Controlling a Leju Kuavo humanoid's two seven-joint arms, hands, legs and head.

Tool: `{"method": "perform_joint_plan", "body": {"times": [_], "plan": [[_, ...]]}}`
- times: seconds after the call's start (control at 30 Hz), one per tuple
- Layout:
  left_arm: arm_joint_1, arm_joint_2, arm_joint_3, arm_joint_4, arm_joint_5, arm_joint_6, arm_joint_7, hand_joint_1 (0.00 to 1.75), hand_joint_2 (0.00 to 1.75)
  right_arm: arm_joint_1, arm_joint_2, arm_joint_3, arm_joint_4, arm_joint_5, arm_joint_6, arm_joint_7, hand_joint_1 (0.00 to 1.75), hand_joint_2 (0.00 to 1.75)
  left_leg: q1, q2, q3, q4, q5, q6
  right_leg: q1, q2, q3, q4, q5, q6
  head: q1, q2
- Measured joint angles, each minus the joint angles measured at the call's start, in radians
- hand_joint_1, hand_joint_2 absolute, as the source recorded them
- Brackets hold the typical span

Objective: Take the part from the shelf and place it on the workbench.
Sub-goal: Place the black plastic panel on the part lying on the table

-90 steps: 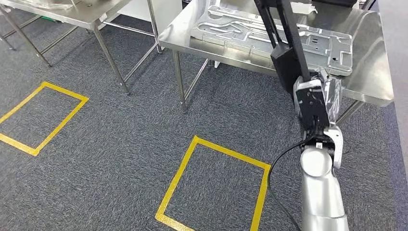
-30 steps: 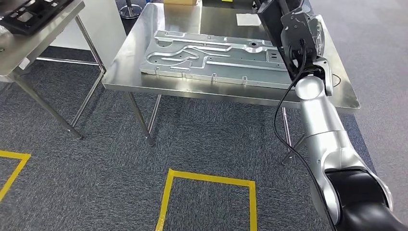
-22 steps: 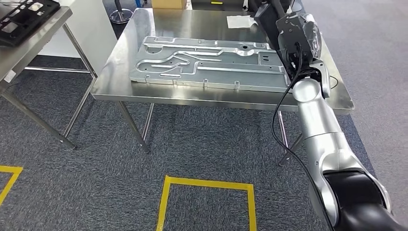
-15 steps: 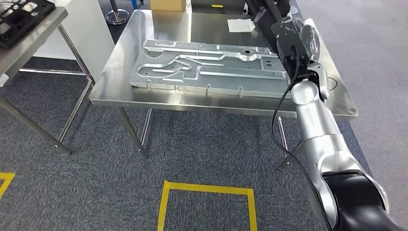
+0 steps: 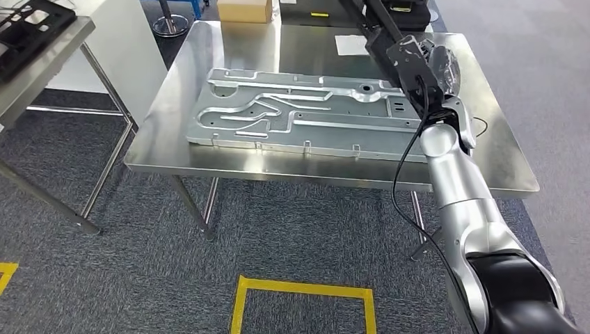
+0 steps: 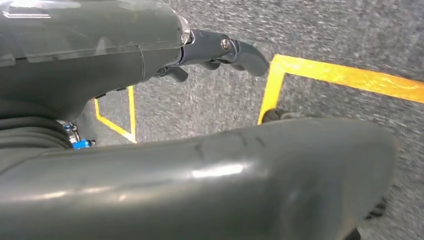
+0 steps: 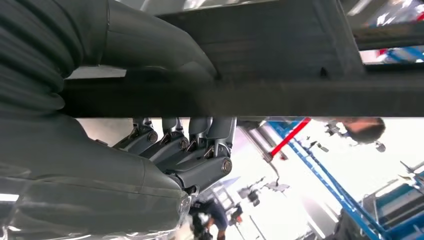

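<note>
Steel workbench [image 5: 209,149] on grey carpet [image 5: 104,278]

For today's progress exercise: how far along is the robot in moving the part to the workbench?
Done: the dark part is off the shelf, gripped by the right hand. In hand: it hangs over the steel workbench, beside the large metal plate. Left: setting it down and letting go. The left hand holds nothing.

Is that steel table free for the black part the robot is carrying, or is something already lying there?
A large metal plate covers much of the workbench, beside the black part in the right hand.
</note>
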Motion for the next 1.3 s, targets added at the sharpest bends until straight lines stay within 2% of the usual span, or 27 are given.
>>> {"method": "perform_joint_plan", "body": {"times": [0.03,0.1,0.17,0.2,0.23,0.27,0.3,0.37,0.4,0.43,0.5,0.57,0.63,0.67,0.7,0.73,0.77,0.8,0.87,0.9,0.93,1.0,1.17,1.3], "plan": [[-0.001,0.001,0.0,0.0,0.0,-0.002,-0.001,0.0,0.0,0.0,0.004,0.0,0.001,0.004,-0.001,0.001,1.75,1.75,0.0,0.0,-0.013,0.029,0.006,-0.005,-0.003,0.001,0.009,-0.003,-0.006,-0.007,0.0,0.0],[-0.003,0.002,0.0,-0.001,0.0,-0.008,-0.001,0.0,0.0,0.0,0.012,0.0,0.003,0.01,-0.003,0.002,1.75,1.75,0.003,-0.001,-0.077,0.137,0.002,-0.014,-0.008,0.003,0.03,-0.008,-0.019,-0.018,0.0,0.0],[-0.002,0.002,0.001,-0.001,-0.001,-0.01,0.0,0.0,0.0,0.002,0.019,0.0,0.006,0.013,-0.004,0.003,1.75,1.75,0.007,-0.002,-0.157,0.253,-0.047,-0.022,-0.007,0.005,0.05,-0.008,-0.038,-0.024,0.0,0.0],[-0.001,0.002,0.001,-0.001,-0.002,-0.011,0.002,0.0,0.0,0.005,0.021,0.0,0.008,0.016,-0.004,0.004,1.75,1.75,0.009,-0.002,-0.188,0.284,-0.076,-0.026,-0.007,0.007,0.061,-0.007,-0.049,-0.025,0.0,0.0],[0.0,0.003,0.001,-0.001,-0.004,-0.012,0.004,0.0,0.0,0.008,0.024,0.0,0.009,0.019,-0.004,0.005,1.75,1.75,0.01,-0.002,-0.205,0.285,-0.091,-0.028,-0.006,0.01,0.074,-0.006,-0.06,-0.024,0.0,0.0],[0.002,0.003,0.0,-0.001,-0.006,-0.012,0.006,0.0,0.0,0.011,0.025,0.0,0.009,0.022,-0.004,0.006,1.75,1.75,0.011,-0.002,-0.208,0.254,-0.082,-0.029,-0.006,0.012,0.089,-0.005,-0.072,-0.022,0.0,0.0],[0.003,0.004,0.0,-0.001,-0.01,-0.014,0.007,0.0,0.0,0.015,0.026,0.0,0.009,0.024,-0.004,0.007,1.75,1.75,0.011,-0.002,-0.199,0.198,-0.046,-0.026,-0.006,0.014,0.104,-0.004,-0.084,-0.02,0.0,0.0],[0.006,0.008,0.0,-0.001,-0.018,-0.018,0.009,0.0,0.0,0.025,0.026,0.0,0.008,0.025,-0.003,0.008,1.75,1.75,0.008,-0.004,-0.172,0.062,0.067,-0.015,-0.003,0.016,0.131,0.0,-0.109,-0.013,0.0,0.0],[0.006,0.01,0.0,-0.001,-0.02,-0.021,0.009,0.0,0.0,0.029,0.026,0.0,0.008,0.025,-0.002,0.009,1.75,1.75,0.006,-0.005,-0.161,0.018,0.106,-0.008,-0.002,0.017,0.138,0.001,-0.12,-0.008,0.0,0.0],[0.007,0.011,0.0,-0.001,-0.022,-0.023,0.01,0.0,0.0,0.034,0.025,-0.001,0.007,0.025,-0.002,0.01,1.75,1.75,0.004,-0.005,-0.156,-0.006,0.127,-0.002,-0.001,0.018,0.143,0.003,-0.126,-0.002,0.0,0.0],[0.005,0.013,0.0,-0.001,-0.023,-0.025,0.011,0.0,0.0,0.04,0.022,-0.002,0.003,0.026,-0.001,0.013,1.75,1.75,0.004,-0.004,-0.142,-0.014,0.121,0.009,0.0,0.018,0.146,0.012,-0.131,0.009,0.0,0.0],[0.004,0.014,0.0,-0.001,-0.026,-0.027,0.011,0.0,0.0,0.044,0.019,-0.002,-0.005,0.026,-0.001,0.014,1.75,1.75,0.007,-0.002,-0.121,-0.022,0.115,0.02,-0.002,0.014,0.126,0.063,-0.129,0.018,0.0,0.0],[0.001,0.014,0.0,-0.001,-0.033,-0.029,0.011,0.0,0.0,0.048,0.013,-0.005,-0.012,0.026,-0.001,0.014,1.75,1.75,0.008,-0.003,-0.101,-0.027,0.103,0.027,-0.008,0.01,0.06,0.172,-0.152,0.028,0.0,0.0],[0.0,0.015,0.0,-0.001,-0.036,-0.029,0.01,0.0,0.0,0.053,0.01,-0.007,-0.015,0.027,0.0,0.014,1.75,1.75,0.009,-0.004,-0.093,-0.027,0.095,0.029,-0.012,0.009,0.017,0.229,-0.178,0.033,0.0,0.0],[-0.001,0.015,0.0,-0.001,-0.04,-0.03,0.01,0.0,0.0,0.061,0.006,-0.01,-0.017,0.027,0.0,0.015,1.75,1.75,0.009,-0.006,-0.083,-0.026,0.086,0.028,-0.016,0.009,-0.021,0.271,-0.205,0.038,0.0,0.0],[-0.001,0.015,0.0,-0.001,-0.043,-0.03,0.01,0.0,0.0,0.071,0.003,-0.014,-0.021,0.027,0.001,0.015,1.75,1.75,0.01,-0.007,-0.072,-0.026,0.076,0.027,-0.019,0.008,-0.046,0.286,-0.222,0.041,0.0,0.0],[0.0,0.015,0.0,-0.001,-0.046,-0.031,0.011,0.0,0.0,0.082,0.0,-0.018,-0.025,0.028,0.003,0.015,1.75,1.75,0.011,-0.009,-0.059,-0.025,0.065,0.025,-0.022,0.006,-0.056,0.271,-0.22,0.044,0.0,0.0],[0.0,0.015,-0.001,-0.001,-0.05,-0.031,0.011,0.0,0.0,0.091,-0.004,-0.021,-0.031,0.029,0.006,0.015,1.75,1.75,0.012,-0.01,-0.045,-0.023,0.053,0.022,-0.025,0.004,-0.051,0.225,-0.191,0.047,0.0,0.0],[0.001,0.017,-0.001,-0.001,-0.057,-0.031,0.01,0.0,0.0,0.104,-0.01,-0.03,-0.041,0.031,0.017,0.016,1.75,1.75,0.008,-0.01,-0.025,-0.009,0.023,0.016,-0.032,-0.003,-0.025,0.097,-0.076,0.058,-0.001,0.0],[0.001,0.018,-0.002,-0.001,-0.06,-0.03,0.009,0.0,0.0,0.11,-0.012,-0.034,-0.043,0.033,0.025,0.017,1.75,1.75,0.006,-0.011,-0.021,0.0,0.01,0.013,-0.034,-0.007,-0.016,0.052,-0.028,0.055,-0.002,0.0],[0.001,0.02,-0.002,-0.001,-0.063,-0.03,0.008,0.0,0.0,0.116,-0.014,-0.037,-0.045,0.037,0.031,0.018,1.75,1.75,0.003,-0.01,-0.02,0.005,0.0,0.009,-0.034,-0.01,-0.013,0.029,0.001,0.053,-0.002,0.0],[0.0,0.022,-0.002,-0.001,-0.068,-0.03,0.005,0.0,0.0,0.128,-0.014,-0.04,-0.049,0.053,0.037,0.022,1.75,1.75,0.002,-0.008,-0.018,0.004,-0.011,0.006,-0.03,-0.009,-0.013,0.029,0.0,0.038,-0.004,0.0],[-0.005,0.025,-0.007,-0.001,-0.093,-0.05,-0.005,0.0,0.0,0.141,-0.012,-0.03,-0.061,0.14,0.038,0.028,1.75,1.75,0.006,0.0,-0.004,-0.014,-0.018,0.0,-0.026,-0.001,-0.009,0.028,-0.014,0.028,-0.004,0.0],[-0.011,0.031,-0.011,-0.001,-0.112,-0.069,-0.005,0.0,0.0,0.14,0.02,0.028,-0.026,0.309,0.059,0.02,1.75,1.75,0.009,0.003,0.0,-0.021,-0.02,-0.007,-0.024,0.003,-0.009,0.029,-0.017,0.024,-0.004,0.0]]}}
